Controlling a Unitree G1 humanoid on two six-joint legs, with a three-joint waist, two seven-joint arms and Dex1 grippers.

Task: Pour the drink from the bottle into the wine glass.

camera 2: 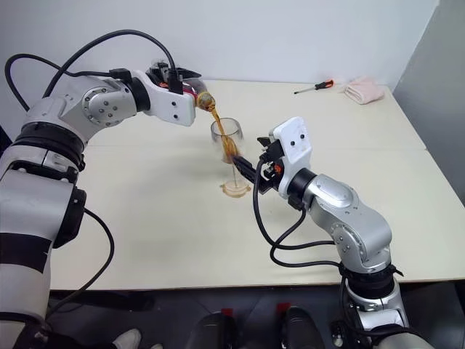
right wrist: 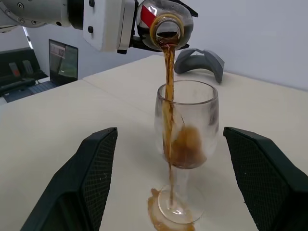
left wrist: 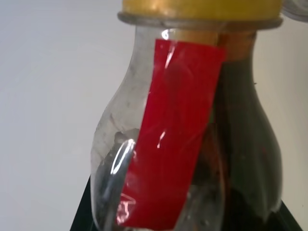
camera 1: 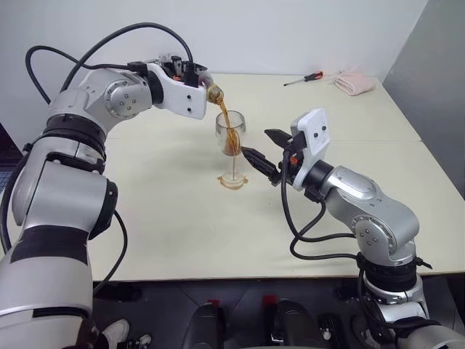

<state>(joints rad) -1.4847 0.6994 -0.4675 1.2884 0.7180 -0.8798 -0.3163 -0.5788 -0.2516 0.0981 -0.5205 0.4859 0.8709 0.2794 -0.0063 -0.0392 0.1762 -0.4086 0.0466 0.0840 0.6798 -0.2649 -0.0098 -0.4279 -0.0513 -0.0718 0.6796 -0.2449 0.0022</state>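
Step in hand: the pour itself. My left tool [camera 1: 197, 78] is clamped on the bottle [camera 1: 211, 90], tipped neck-down over the wine glass [camera 1: 230, 135]. A stream of the drink [right wrist: 168, 72] runs from the bottle's mouth into the bowl.

Wine glass: upright on the table [camera 1: 182, 218], about mid-table, between my two arms. The bowl looks under half full. A brown spill [right wrist: 155, 215] rings the glass's foot, and in the right wrist view some liquid seems to run down the outside of the bowl.

Right tool [right wrist: 171, 185]: fingers spread wide, one on each side of the glass and clear of it, gripping nothing.

Bottle contents: dark liquid shows inside in the left wrist view, so I judge more is left to pour.

Next move, as I judge it: hold the mouth centred over the rim, ease the tilt so the stream lands inside, then bring the bottle back upright before the bowl fills. Risk: more spill, or a knock to the glass.

Labels and writing: red label strip [left wrist: 168, 134] on the bottle, no lettering legible; a yellow band [left wrist: 202, 7] at its neck. No brand readable.

Also on the table, far right: screwdriver [camera 1: 303, 78], pink cloth [camera 1: 354, 82].
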